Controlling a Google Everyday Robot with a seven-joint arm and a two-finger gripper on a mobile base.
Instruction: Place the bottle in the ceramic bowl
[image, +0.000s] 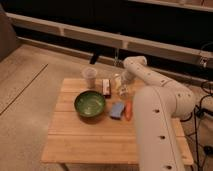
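Note:
The small pale bottle (117, 81) stands upright on the wooden table (95, 140), near its far edge, between the small dark box and my arm. The glossy dark green ceramic bowl (90, 104) sits left of the table's middle, with nothing showing inside. My gripper (123, 88) hangs from the white arm, right beside the bottle on its right and low over the table. The arm's end partly hides that side of the bottle.
A translucent plastic cup (89, 77) stands at the back left of the table. A small dark red-and-white box (106, 86) lies beside it. A blue block (117, 109) and an orange object (128, 110) lie right of the bowl. My white arm (160, 125) covers the table's right side.

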